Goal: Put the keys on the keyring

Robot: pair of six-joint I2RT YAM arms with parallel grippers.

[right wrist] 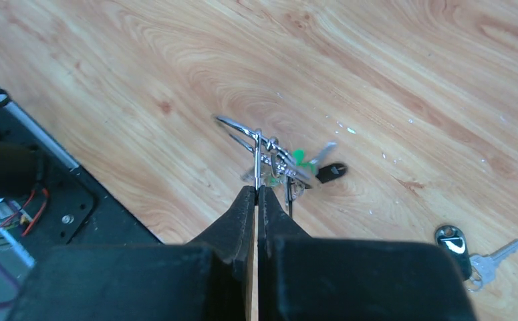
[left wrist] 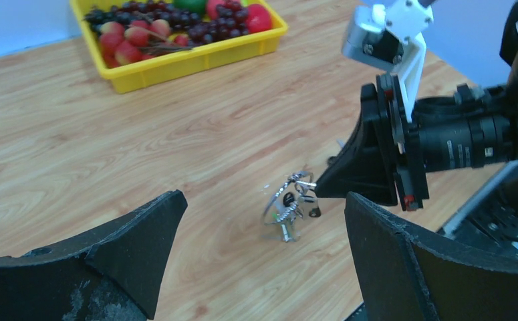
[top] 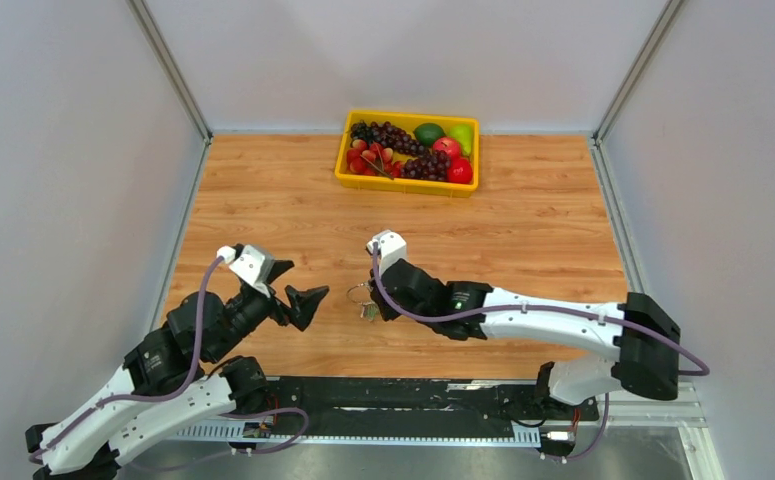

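Right end effector [right wrist: 256, 192] pinches keyring [right wrist: 234, 124] bearing keys [right wrist: 299, 158].

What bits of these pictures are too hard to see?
- Top view: the keyring and keys are too small to count, partly under the right end effector.
- Left wrist view: the keys blur into a tangle; which are threaded cannot be told.
- Right wrist view: the loose black-headed key is partly behind the end effector's own finger.
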